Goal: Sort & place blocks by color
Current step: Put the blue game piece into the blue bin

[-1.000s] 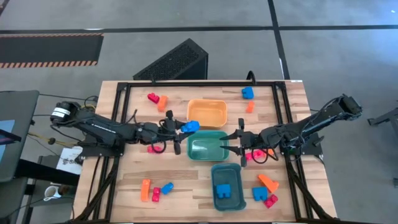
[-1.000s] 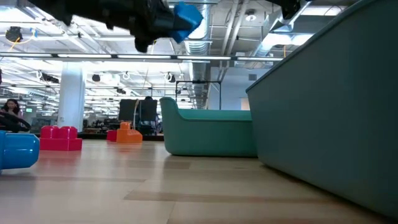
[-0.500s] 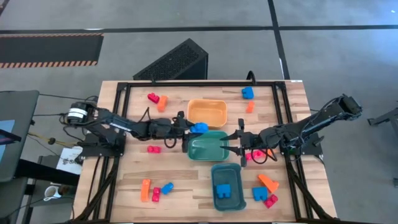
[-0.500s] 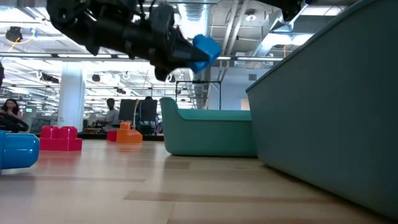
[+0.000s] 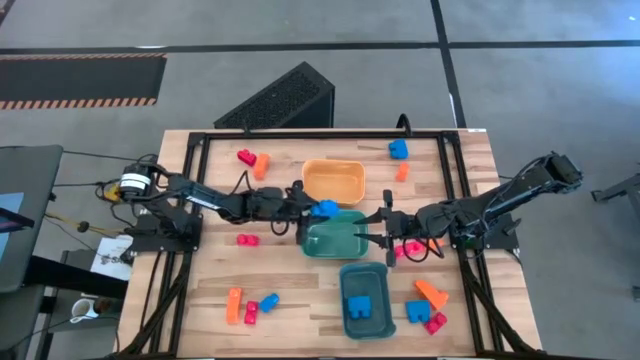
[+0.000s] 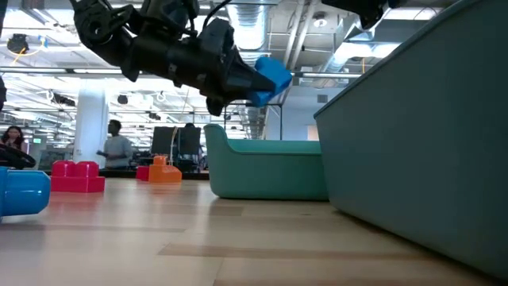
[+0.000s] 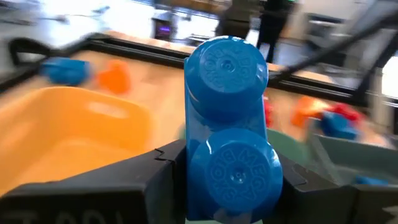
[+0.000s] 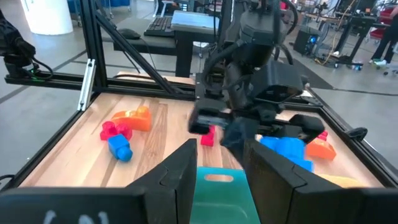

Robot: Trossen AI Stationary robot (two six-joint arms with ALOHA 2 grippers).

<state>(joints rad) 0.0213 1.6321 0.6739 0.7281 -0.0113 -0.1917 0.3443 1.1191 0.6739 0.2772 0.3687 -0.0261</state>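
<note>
— Left gripper point(image 5: 318, 208) was doing what?
— It was clenched on a blue block point(image 5: 325, 208), holding it in the air over the green bin's point(image 5: 335, 240) rim, at the edge nearest the orange bin point(image 5: 334, 181). From the counter-level camera the block point(image 6: 270, 78) hung above that green bin point(image 6: 270, 171), clear of it. The wrist camera showed two round studs of the block point(image 7: 227, 124) between the dark fingers point(image 7: 124, 180).
— And the right gripper point(image 5: 380, 232)?
— It waited at the green bin's 3 o'clock side, fingers point(image 8: 171, 177) parted with nothing between them.
— Where were the other blocks on the counter point(image 5: 300, 300)?
— Taking the counter as a clock from above: a pink block point(image 5: 246, 156) and an orange one point(image 5: 261, 166) sat touching at about 11 o'clock. A blue one point(image 5: 398, 149) with an orange one point(image 5: 402, 172) near it lay around 1 o'clock. A small pink block point(image 5: 248, 239) lay at 9 o'clock. An orange point(image 5: 234, 305), a pink point(image 5: 251, 312) and a blue point(image 5: 269, 300) were grouped at 7 o'clock. At 5 o'clock lay an orange wedge point(image 5: 432, 293), a blue block point(image 5: 417, 311) and a pink one point(image 5: 436, 322).
— Anything already sorted?
— A blue block lay in the teal bin point(image 5: 364, 299) at 6 o'clock.
</note>
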